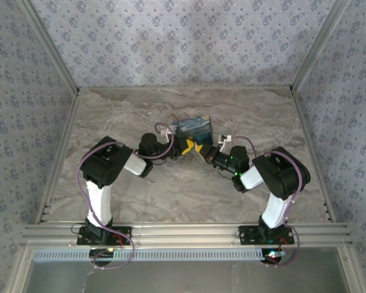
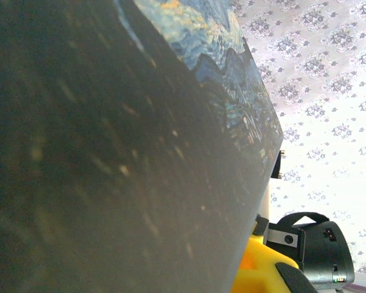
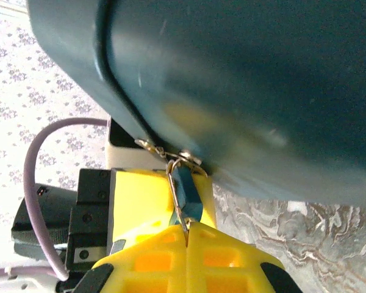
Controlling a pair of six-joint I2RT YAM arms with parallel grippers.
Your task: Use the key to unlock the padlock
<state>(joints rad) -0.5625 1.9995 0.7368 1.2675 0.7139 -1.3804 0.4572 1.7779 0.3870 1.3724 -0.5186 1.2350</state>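
Right end effector (image 3: 186, 235) pinches the key (image 3: 183, 220) at the padlock (image 3: 186, 190) under the box (image 3: 262, 91); left end effector (image 1: 186, 148) pressed together. Twist gently.

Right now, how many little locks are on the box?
1. The tiny blue padlock hangs at the edge of the starry-night box, just past the shut jaws of the right gripper. More could hide behind the box.

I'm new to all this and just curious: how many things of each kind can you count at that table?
Robot arms: 2
Printed box: 1
Blue padlock: 1
Total: 4
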